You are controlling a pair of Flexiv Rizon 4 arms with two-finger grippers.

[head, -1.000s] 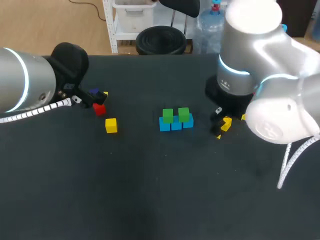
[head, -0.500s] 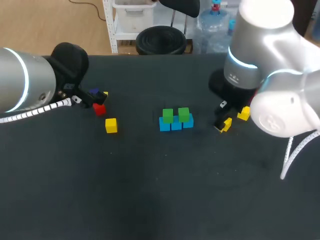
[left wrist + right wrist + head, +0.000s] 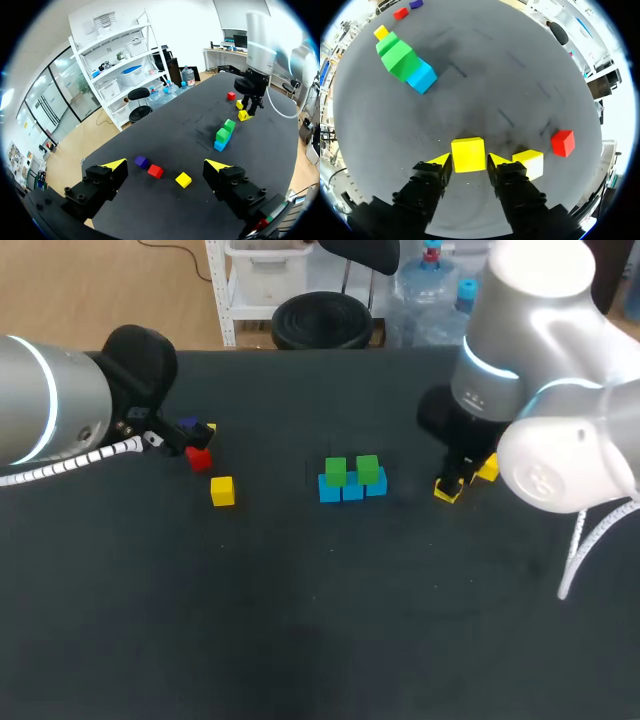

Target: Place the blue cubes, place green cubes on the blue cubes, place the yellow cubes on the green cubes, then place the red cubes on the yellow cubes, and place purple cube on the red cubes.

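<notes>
The right fingers (image 3: 440,162) pinch a yellow cube (image 3: 468,154) on the dark surface (image 3: 485,90). A second yellow cube (image 3: 530,162) crowds just beside one finger, with a red cube (image 3: 563,142) near it. Well apart, green cubes (image 3: 367,469) top the blue cubes (image 3: 352,490). The left fingers (image 3: 116,165) hang spread wide.

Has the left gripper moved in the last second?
No. The left gripper sits in the same spot next to the red cube throughout.

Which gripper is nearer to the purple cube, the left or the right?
Left. The purple cube lies just ahead of the left gripper; the right gripper is far off, beyond the green cubes.
</notes>
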